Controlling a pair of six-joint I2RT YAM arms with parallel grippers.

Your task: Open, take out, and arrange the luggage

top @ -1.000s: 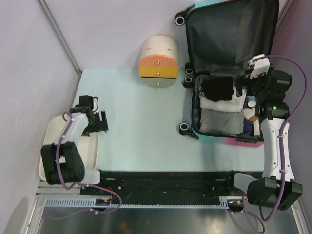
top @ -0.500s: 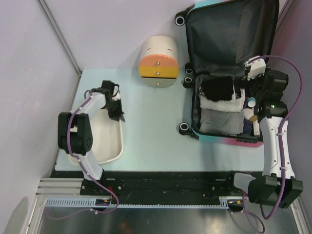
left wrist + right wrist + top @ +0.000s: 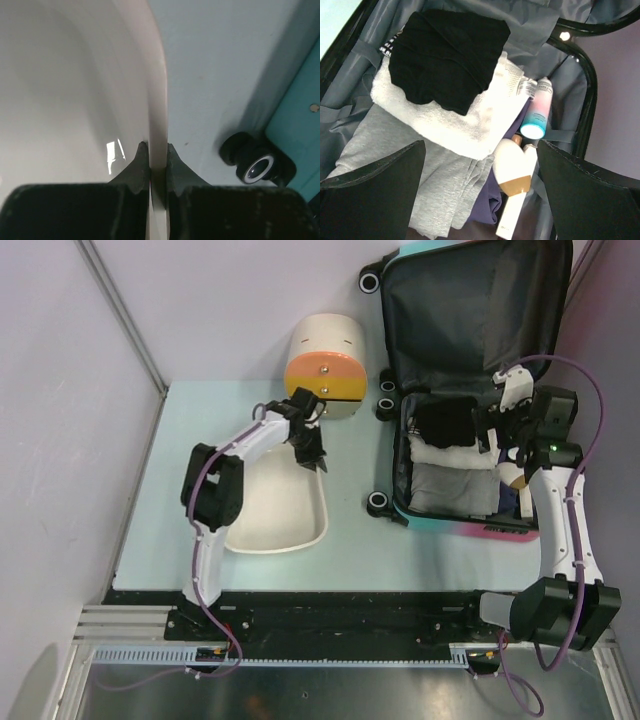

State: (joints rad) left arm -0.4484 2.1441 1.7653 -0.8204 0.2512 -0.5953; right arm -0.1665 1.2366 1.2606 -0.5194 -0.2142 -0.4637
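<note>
Over luggage (image 3: 470,300), right end effector (image 3: 497,428) spread; left end effector (image 3: 158,147) clamps tray (image 3: 275,525).

From above, the lid of the luggage (image 3: 455,320) is cut by the upper edge of the frame, and the right arm (image 3: 560,520) covers its right border. In the left wrist view the tray (image 3: 75,100) runs out at left and top. The fingers (image 3: 375,185) of the right end effector (image 3: 481,145) are dark and unsharp in the lower corners of their own view. The labels on the bottles (image 3: 540,107) I cannot read.
</note>
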